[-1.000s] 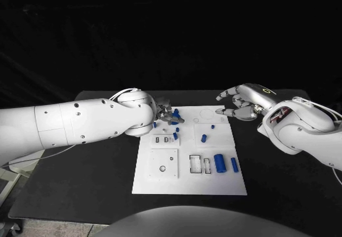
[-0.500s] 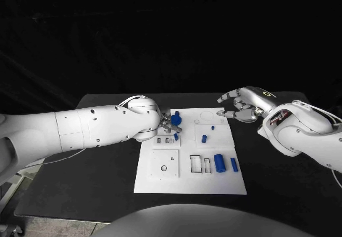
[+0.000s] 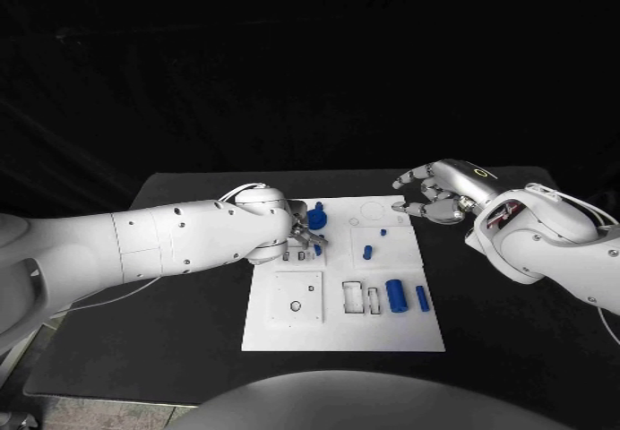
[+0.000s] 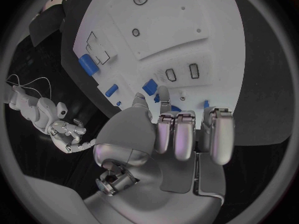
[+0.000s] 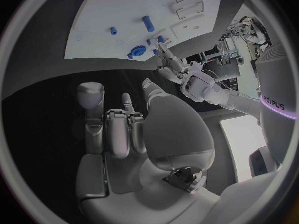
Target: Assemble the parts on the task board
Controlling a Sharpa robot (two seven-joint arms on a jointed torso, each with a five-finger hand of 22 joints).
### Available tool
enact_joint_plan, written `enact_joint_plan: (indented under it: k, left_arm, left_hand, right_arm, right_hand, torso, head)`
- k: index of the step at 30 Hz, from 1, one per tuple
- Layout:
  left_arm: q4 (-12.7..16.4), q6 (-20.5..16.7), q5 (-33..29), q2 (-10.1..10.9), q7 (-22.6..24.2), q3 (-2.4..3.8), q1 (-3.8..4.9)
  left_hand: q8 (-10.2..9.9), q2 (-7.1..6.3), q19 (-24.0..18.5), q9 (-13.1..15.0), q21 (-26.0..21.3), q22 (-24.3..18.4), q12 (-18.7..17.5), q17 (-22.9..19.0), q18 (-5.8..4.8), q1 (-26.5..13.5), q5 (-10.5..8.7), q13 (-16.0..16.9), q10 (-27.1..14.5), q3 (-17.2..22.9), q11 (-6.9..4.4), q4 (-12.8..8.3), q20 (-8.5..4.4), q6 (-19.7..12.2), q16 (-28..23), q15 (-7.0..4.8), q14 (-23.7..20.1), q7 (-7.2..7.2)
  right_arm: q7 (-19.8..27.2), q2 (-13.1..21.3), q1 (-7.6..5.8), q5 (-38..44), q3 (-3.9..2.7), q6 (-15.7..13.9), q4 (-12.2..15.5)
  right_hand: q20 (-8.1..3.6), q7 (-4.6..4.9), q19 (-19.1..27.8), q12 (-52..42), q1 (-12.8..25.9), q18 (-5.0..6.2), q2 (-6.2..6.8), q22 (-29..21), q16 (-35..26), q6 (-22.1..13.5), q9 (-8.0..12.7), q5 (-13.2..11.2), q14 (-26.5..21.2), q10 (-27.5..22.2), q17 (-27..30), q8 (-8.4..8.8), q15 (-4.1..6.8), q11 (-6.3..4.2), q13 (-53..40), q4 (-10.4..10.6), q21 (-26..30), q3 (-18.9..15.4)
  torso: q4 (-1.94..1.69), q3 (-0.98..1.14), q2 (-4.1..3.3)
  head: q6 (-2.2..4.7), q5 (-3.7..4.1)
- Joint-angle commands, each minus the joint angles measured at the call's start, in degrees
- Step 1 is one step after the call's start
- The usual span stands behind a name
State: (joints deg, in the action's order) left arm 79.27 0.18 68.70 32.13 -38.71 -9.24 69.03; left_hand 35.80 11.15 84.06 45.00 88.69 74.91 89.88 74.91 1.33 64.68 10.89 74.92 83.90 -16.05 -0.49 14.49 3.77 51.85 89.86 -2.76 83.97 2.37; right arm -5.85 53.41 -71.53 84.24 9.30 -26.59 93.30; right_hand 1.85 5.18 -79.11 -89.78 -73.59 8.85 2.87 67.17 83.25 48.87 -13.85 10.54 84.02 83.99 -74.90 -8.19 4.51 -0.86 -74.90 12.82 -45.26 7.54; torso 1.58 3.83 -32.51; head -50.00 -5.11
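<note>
The word "sharpa" is read on the white arm casing (image 5: pixel 274 102) in the right wrist view. No other legible text is seen.

The task board (image 3: pixel 342 322) lies mid-table (image 3: pixel 193 331). The left hand (image 3: pixel 305 228) sits at its ten o'clock corner, the right hand (image 3: pixel 439 195) beyond its one o'clock corner. Two parts (image 3: pixel 407 296) lie toward four o'clock.

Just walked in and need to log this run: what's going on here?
A two-armed robot is assembling small blue parts on the white task board. Its left hand is down over the board's far left part, fingers at a blue part there; whether it grips it is unclear. The right hand hovers off the board's far right corner, holding nothing. Two blue cylinders lie near the board's right edge.
</note>
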Motion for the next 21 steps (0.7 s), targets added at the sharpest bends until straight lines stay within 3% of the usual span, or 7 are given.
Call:
enact_joint_plan:
  k: [1,21]
  left_arm:
    - [-0.4,0.5,0.0,-0.4,-0.1,0.08,-0.16]
    - [-1.7,0.9,-1.5,-1.7,0.3,0.16,-0.58]
  left_hand:
    - [-0.7,0.16,1.7,0.1,-0.5,11.2,0.1,15.1,-0.18,0.5,0.60,15.1,6.1,0.6,-0.43,-0.1,-0.51,0.5,0.1,-0.48,6.0,0.03]
    - [-4.5,-0.48,0.9,1.0,-1.0,10.5,0.1,15.1,0.05,2.1,4.55,15.1,6.1,2.5,-0.37,-1.0,-0.48,1.4,0.1,-0.42,6.0,0.11]
  right_arm:
    - [0.4,-0.1,0.03,-0.1,-0.01,-0.1,-0.1]
    - [0.0,0.1,0.04,-0.3,0.00,0.5,-0.4]
  right_hand:
    - [0.10,0.07,-0.2,0.0,0.0,-0.97,-0.43,0.1,0.2,0.4,0.1,0.3,4.1,5.8,-4.2,-0.20,-0.24,0.39,-14.9,0.0,0.2,0.2]
    - [0.11,0.15,-0.2,0.2,0.1,-0.93,-0.64,0.0,0.1,0.6,0.2,0.5,4.0,5.6,-4.0,-0.26,-0.27,0.45,-14.6,0.1,0.5,0.3]
  torso:
    - [-0.02,0.04,0.08]
    - [0.01,0.13,0.23]
  head:
    - [0.00,-0.06]
    - [0.00,0.33]
